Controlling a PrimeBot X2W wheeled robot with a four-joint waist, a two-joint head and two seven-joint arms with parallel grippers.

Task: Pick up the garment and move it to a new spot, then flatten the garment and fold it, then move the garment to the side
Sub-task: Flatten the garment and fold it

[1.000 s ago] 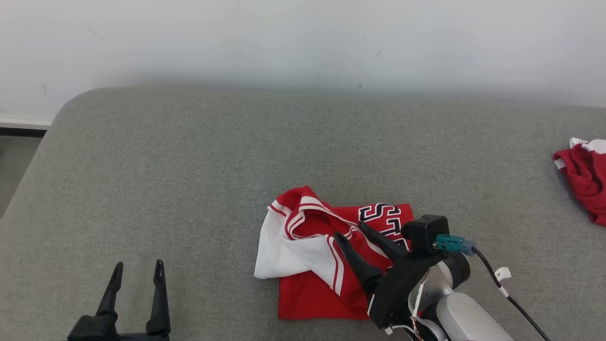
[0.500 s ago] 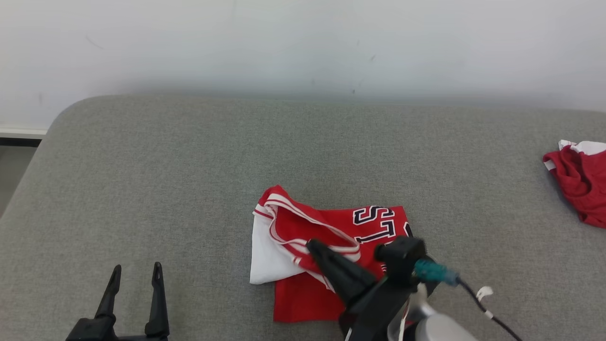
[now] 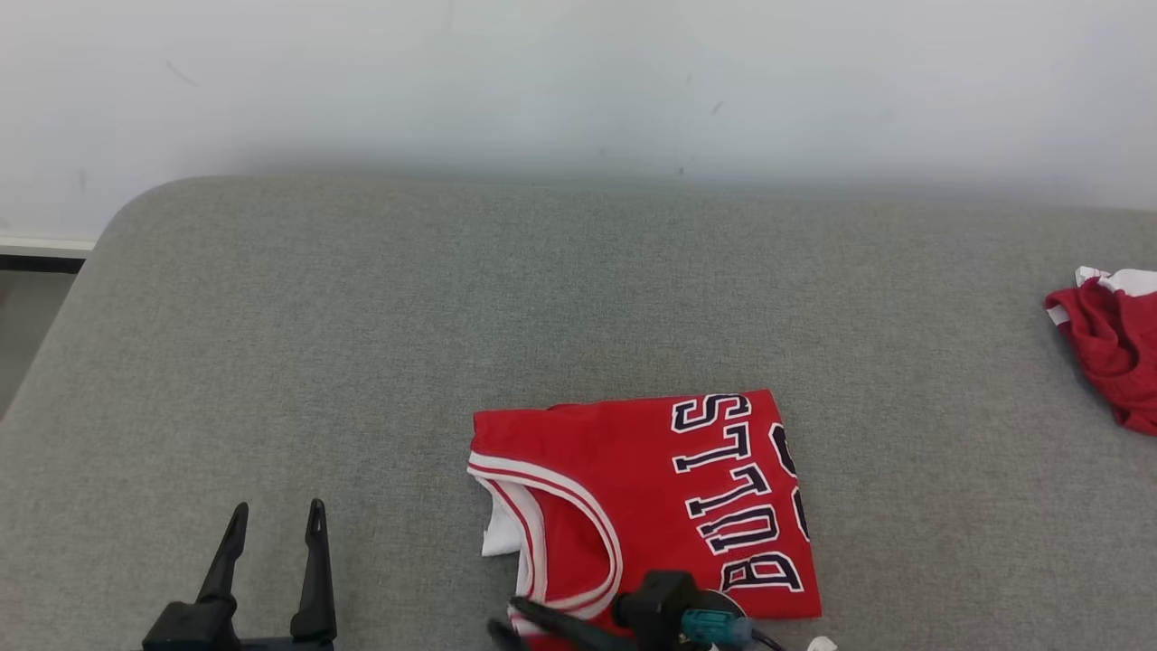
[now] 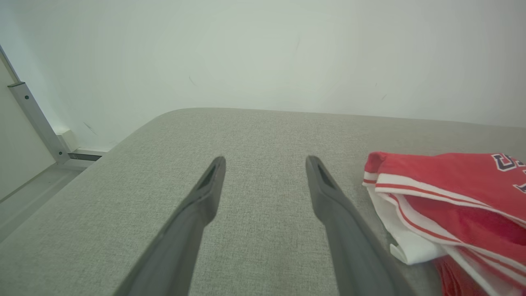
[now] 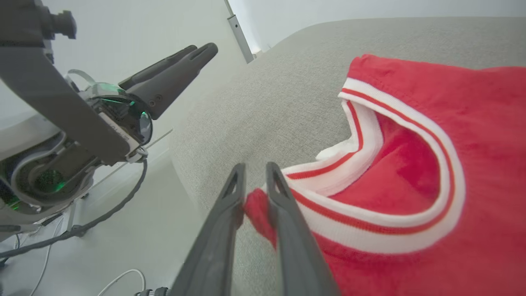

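Observation:
The red jersey (image 3: 651, 488) with white trim and dark lettering lies folded flat on the grey padded surface (image 3: 362, 316), near its front edge. My right gripper (image 3: 504, 617) sits at the jersey's near left corner. In the right wrist view the right gripper (image 5: 255, 165) is shut on a red fold of the jersey (image 5: 472, 123) beside the armhole trim. My left gripper (image 3: 278, 506) rests open at the lower left, apart from the cloth. In the left wrist view the left gripper (image 4: 266, 160) holds nothing, with the jersey (image 4: 452, 181) to its right.
A second crumpled red garment (image 3: 1107, 353) lies at the surface's right edge. A pale wall runs behind. Floor (image 3: 27, 307) shows past the rounded left corner. The right wrist view shows my left gripper (image 5: 181, 61) and cables (image 5: 82, 226) on the floor.
My right gripper has drawn back toward the near edge, pulling the jersey's bunched top layer with it. The jersey now lies flat with its lettering showing. The left gripper has stayed put.

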